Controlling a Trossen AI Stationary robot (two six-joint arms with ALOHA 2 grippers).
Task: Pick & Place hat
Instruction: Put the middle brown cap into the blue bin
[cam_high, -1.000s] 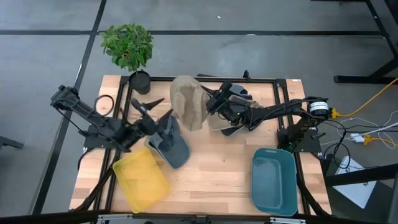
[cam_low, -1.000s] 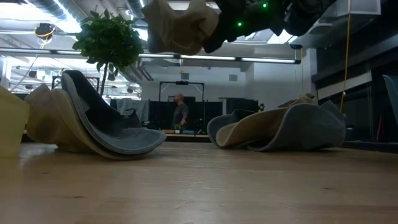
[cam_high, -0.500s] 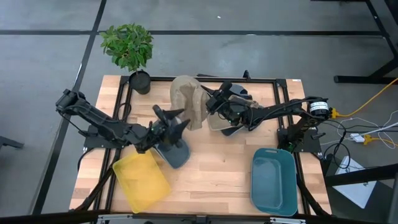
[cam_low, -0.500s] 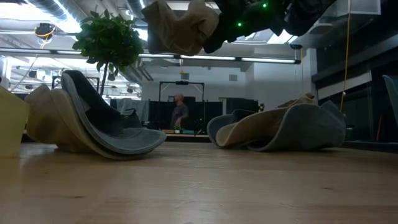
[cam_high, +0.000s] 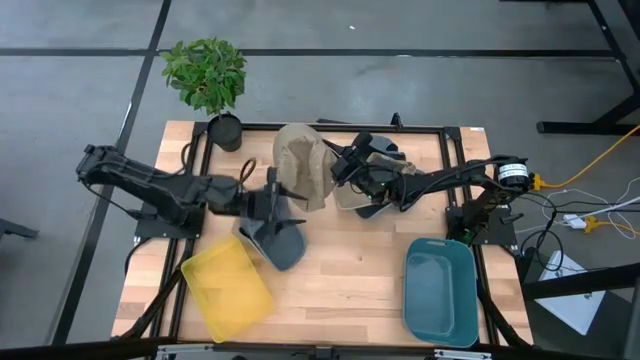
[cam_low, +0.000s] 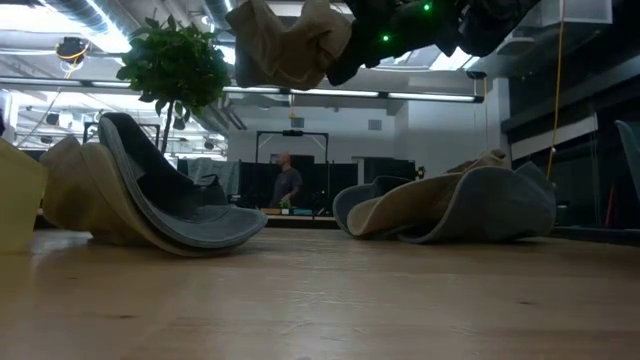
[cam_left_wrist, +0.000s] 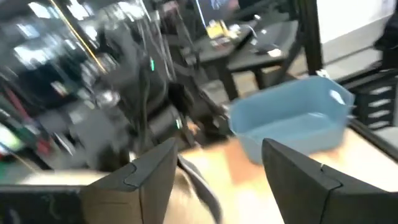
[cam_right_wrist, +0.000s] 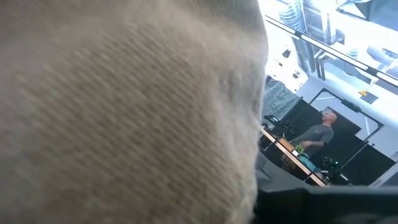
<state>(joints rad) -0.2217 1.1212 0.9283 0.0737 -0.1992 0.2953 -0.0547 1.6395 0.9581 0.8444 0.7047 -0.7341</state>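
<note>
A tan hat (cam_high: 300, 165) hangs in the air over the table's far middle, shown high up in the low view (cam_low: 285, 40) and filling the right wrist view (cam_right_wrist: 124, 106). My right gripper (cam_high: 338, 168) is shut on it. A grey hat with a tan underside (cam_high: 280, 240) rests on its curled brim near the table's middle (cam_low: 160, 205). My left gripper (cam_high: 270, 197) hovers open high above its far side; the left wrist view (cam_left_wrist: 217, 180) shows the wide gap. Another grey and tan hat (cam_low: 450, 205) lies under the right arm. My right gripper holds the tan hat at its right-hand edge (cam_high: 325, 168), coming roughly level from the table's right. The hat is lifted clear of the table and droops beside the fingers (cam_low: 350, 45). The cloth covers the place of contact in the right wrist view.
A yellow bin (cam_high: 225, 290) sits at the near left and a teal bin (cam_high: 440, 290) at the near right, also shown in the left wrist view (cam_left_wrist: 292, 118). A potted plant (cam_high: 205, 75) stands at the far left corner. A person stands in the room behind (cam_low: 287, 180).
My left gripper has moved toward the table's right, from beside the grey hat to above its far side, and has turned about its wrist. The right arm and the tan hat have kept still.
</note>
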